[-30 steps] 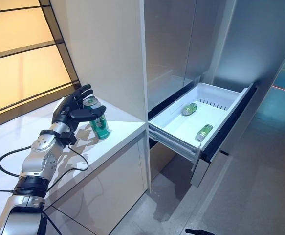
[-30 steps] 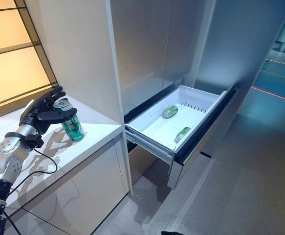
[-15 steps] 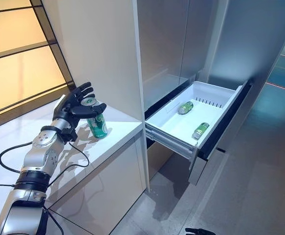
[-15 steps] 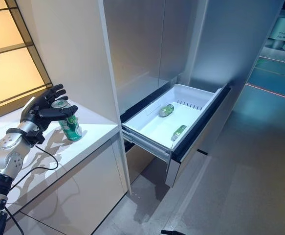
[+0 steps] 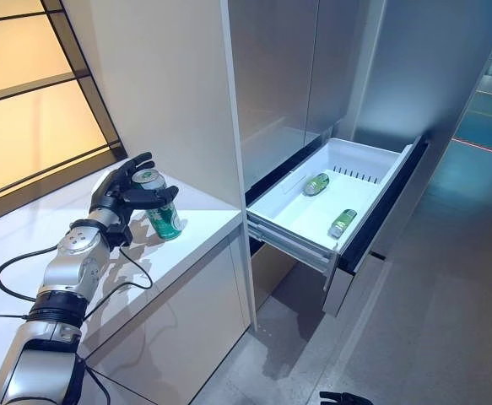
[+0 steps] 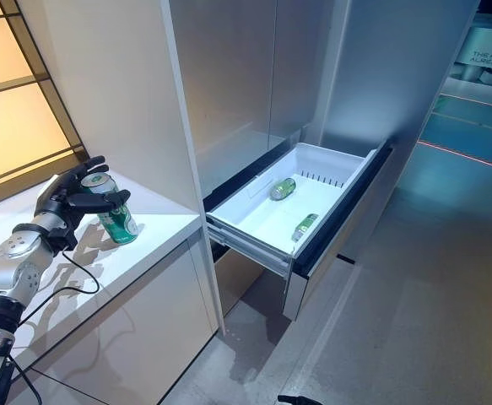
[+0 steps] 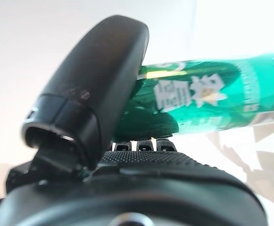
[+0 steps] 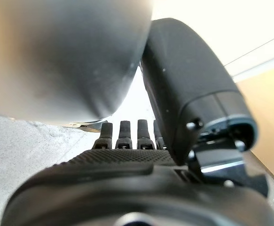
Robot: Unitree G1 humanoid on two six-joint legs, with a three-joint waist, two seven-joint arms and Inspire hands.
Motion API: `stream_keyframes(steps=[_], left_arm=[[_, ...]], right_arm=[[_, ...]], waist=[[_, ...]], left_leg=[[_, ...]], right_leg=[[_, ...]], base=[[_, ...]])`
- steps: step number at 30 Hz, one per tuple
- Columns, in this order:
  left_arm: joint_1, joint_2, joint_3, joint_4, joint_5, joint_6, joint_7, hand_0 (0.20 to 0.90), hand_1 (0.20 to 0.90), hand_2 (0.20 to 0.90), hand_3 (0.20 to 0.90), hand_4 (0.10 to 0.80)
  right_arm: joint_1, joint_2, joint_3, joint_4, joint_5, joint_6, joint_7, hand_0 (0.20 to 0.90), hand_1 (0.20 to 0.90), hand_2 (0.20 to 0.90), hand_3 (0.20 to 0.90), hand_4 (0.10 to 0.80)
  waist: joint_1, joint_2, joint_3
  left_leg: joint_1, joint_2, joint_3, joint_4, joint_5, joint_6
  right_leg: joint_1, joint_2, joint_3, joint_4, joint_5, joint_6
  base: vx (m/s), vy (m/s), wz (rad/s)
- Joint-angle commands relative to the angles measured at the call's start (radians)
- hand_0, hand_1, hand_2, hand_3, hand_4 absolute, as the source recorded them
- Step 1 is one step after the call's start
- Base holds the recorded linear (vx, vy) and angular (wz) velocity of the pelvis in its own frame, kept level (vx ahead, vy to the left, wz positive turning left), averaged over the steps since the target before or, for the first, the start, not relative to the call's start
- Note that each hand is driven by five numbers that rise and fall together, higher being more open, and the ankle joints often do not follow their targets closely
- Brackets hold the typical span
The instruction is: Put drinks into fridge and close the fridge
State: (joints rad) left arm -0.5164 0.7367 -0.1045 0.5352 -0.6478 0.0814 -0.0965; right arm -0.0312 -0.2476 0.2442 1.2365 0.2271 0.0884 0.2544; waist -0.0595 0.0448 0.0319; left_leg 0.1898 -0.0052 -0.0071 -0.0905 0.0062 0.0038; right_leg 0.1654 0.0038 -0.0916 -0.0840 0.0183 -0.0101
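The left hand (image 5: 119,192) is at the green can (image 5: 162,216) on the white counter (image 5: 199,221), with the thumb across the front of the can and the fingers behind its top. From the wrist view the thumb lies against the can, but the hand is still open round it and does not hold it yet. The can stands upright, near the counter's edge and beside the tall white panel (image 5: 178,84).

The fridge drawer (image 5: 330,202) is pulled out, right beside the counter, and two cans (image 5: 316,184) already lie inside on their sides.

To do this step well, the hand should press the can fully between thumb and fingers before lifting — a thin can slips easily. Lift straight up, then carry it clear of the panel's corner, because this corner stands between counter and drawer.

The right hand (image 8: 174,94) shows in its own wrist view and just at the bottom edge of both head views; its fingers look straight and it holds nothing.
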Motion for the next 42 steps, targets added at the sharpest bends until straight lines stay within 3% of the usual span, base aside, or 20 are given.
stream_keyframes(steps=[1, 13, 14, 15, 16, 33, 36, 42], left_arm=[[-0.224, 0.068, 0.049, 0.022, 0.019, -0.081, 0.017, 0.900, 0.900, 0.900, 0.900, 0.800], [-0.231, 0.056, 0.047, 0.025, 0.005, -0.087, 0.018, 0.900, 0.900, 0.900, 0.900, 0.800], [-0.230, 0.054, 0.048, 0.024, 0.003, -0.089, 0.016, 0.545, 0.545, 0.545, 0.485, 0.385], [-0.228, 0.052, 0.050, 0.021, 0.003, -0.092, 0.016, 0.387, 0.387, 0.387, 0.302, 0.202], [-0.226, 0.050, 0.051, 0.017, 0.003, -0.093, 0.009, 0.300, 0.300, 0.300, 0.200, 0.100], [-0.226, 0.039, 0.004, 0.013, 0.073, -0.093, -0.019, 0.300, 0.300, 0.300, 0.200, 0.100], [-0.215, 0.022, -0.004, -0.031, 0.033, -0.118, -0.004, 0.300, 0.300, 0.300, 0.200, 0.100], [-0.182, -0.021, 0.016, -0.229, -0.025, -0.224, 0.029, 0.300, 0.300, 0.300, 0.200, 0.100]], right_arm=[[0.014, -0.033, 0.042, 0.045, -0.016, 0.011, 0.025, 0.900, 0.900, 0.900, 0.900, 0.800], [0.015, -0.032, 0.040, 0.047, -0.017, 0.008, 0.024, 0.900, 0.900, 0.900, 0.900, 0.800], [0.015, -0.032, 0.040, 0.048, -0.017, 0.008, 0.024, 0.900, 0.900, 0.900, 0.900, 0.800], [0.015, -0.032, 0.040, 0.048, -0.018, 0.008, 0.024, 0.900, 0.900, 0.900, 0.900, 0.800], [0.016, -0.031, 0.041, 0.047, -0.018, 0.009, 0.023, 0.900, 0.900, 0.900, 0.900, 0.800], [0.009, -0.032, 0.052, 0.014, 0.049, -0.052, 0.038, 0.900, 0.900, 0.900, 0.900, 0.800], [-0.002, -0.040, 0.068, -0.158, 0.111, -0.054, 0.036, 0.900, 0.900, 0.900, 0.900, 0.800], [0.026, -0.037, 0.103, -0.708, 0.195, -0.043, -0.013, 0.900, 0.900, 0.900, 0.900, 0.800]], waist=[[-0.015, -0.010, -0.025], [-0.019, -0.011, -0.023], [-0.019, -0.010, -0.023], [-0.019, -0.010, -0.023], [-0.020, -0.011, -0.023], [-0.022, -0.008, -0.023], [-0.023, -0.011, -0.019], [-0.036, -0.023, -0.003]], left_leg=[[0.008, -0.032, 0.057, 0.018, -0.059, 0.021], [0.008, -0.032, 0.060, 0.019, -0.060, 0.023], [0.009, -0.032, 0.061, 0.018, -0.060, 0.023], [0.009, -0.032, 0.061, 0.018, -0.061, 0.023], [0.009, -0.032, 0.061, 0.018, -0.061, 0.023], [0.009, -0.031, 0.061, 0.015, -0.058, 0.022], [0.009, -0.028, 0.061, 0.015, -0.054, 0.018], [-0.002, -0.024, 0.058, 0.013, -0.044, 0.015]], right_leg=[[-0.017, -0.022, 0.077, 0.046, -0.027, 0.065], [-0.019, -0.022, 0.080, 0.050, -0.027, 0.064], [-0.018, -0.022, 0.079, 0.050, -0.027, 0.064], [-0.018, -0.022, 0.079, 0.050, -0.027, 0.064], [-0.018, -0.022, 0.079, 0.050, -0.027, 0.064], [-0.017, -0.021, 0.079, 0.047, -0.023, 0.064], [-0.016, -0.022, 0.077, 0.046, -0.021, 0.064], [-0.025, -0.025, 0.076, 0.049, -0.021, 0.061]], base=[[0.008, 0.000, -0.03], [0.007, 0.001, -0.04], [0.000, 0.000, 0.00], [0.000, 0.000, 0.00], [0.000, 0.000, 0.00], [0.000, 0.000, 0.00], [0.000, 0.000, 0.00], [-0.046, -0.013, 0.00]])
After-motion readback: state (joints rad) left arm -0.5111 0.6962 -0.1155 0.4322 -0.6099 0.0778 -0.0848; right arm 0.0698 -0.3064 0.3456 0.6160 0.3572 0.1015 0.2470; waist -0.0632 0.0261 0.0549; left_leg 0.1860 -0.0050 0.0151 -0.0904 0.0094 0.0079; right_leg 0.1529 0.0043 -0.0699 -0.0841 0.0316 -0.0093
